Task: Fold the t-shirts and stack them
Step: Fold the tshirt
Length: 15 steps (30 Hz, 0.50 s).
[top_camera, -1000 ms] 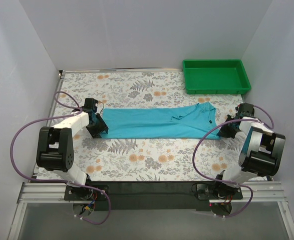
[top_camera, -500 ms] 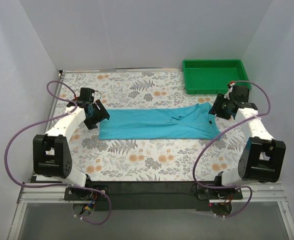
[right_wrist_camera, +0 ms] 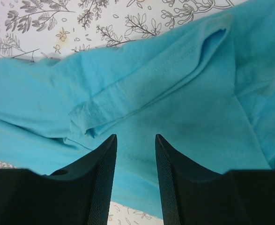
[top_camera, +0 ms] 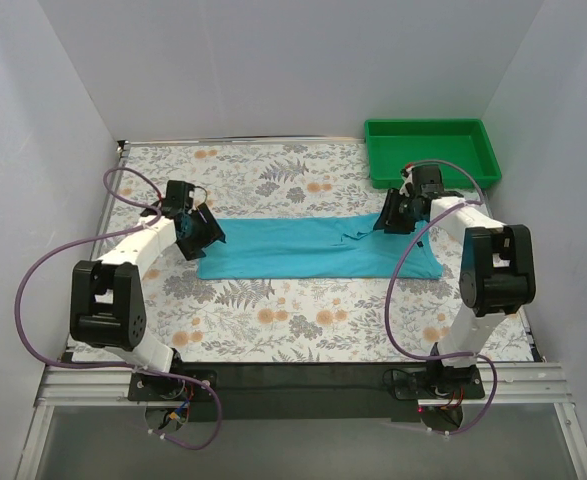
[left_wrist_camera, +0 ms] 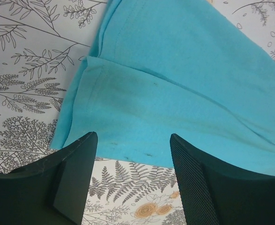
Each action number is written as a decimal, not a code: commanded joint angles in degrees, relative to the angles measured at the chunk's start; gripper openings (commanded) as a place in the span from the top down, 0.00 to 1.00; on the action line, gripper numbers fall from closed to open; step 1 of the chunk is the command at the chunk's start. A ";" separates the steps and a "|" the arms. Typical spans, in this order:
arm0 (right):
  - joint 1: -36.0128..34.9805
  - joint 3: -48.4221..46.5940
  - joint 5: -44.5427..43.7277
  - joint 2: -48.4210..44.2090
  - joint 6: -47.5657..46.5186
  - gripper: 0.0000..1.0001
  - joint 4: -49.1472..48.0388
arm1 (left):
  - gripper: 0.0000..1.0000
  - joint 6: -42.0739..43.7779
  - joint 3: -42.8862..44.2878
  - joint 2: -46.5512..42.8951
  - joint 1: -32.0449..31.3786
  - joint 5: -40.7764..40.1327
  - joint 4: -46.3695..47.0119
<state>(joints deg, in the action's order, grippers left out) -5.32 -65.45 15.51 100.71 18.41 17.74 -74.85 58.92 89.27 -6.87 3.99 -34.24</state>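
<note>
The turquoise t-shirt lies folded into a long flat strip across the middle of the table, collar end to the right. My left gripper is open and empty just above the table at the shirt's left end. In the left wrist view the gripper has the shirt's hem edge just ahead of its fingertips. My right gripper is open and empty at the far edge of the collar end. In the right wrist view the gripper hovers over the shirt below a stitched fold.
A green plastic tray stands at the back right corner, just behind my right gripper. The floral tablecloth covers the table. White walls close in the left, right and back sides.
My right gripper has swung from the shirt's near-right corner back and left onto the shirt's collar end. My left gripper has moved from the shirt's near-left corner to its left end.
</note>
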 commanded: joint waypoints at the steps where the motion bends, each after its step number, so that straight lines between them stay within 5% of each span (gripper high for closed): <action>1: -0.39 -3.81 -4.68 -0.07 3.72 0.62 -2.80 | 0.41 0.05 -0.91 -0.33 -0.07 0.76 1.28; 8: -0.48 -6.70 -17.16 0.89 6.98 0.55 -2.71 | 0.41 0.32 -3.72 -2.52 -0.07 -0.03 1.11; 15: -0.48 -11.80 -19.72 5.90 9.36 0.55 -2.09 | 0.40 -0.03 -4.95 -4.72 -0.07 -0.47 -0.04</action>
<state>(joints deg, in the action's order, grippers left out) -5.91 -74.37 -0.49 104.49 25.63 16.49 -74.83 54.08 88.01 -6.87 3.92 -34.15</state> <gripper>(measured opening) 0.449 0.595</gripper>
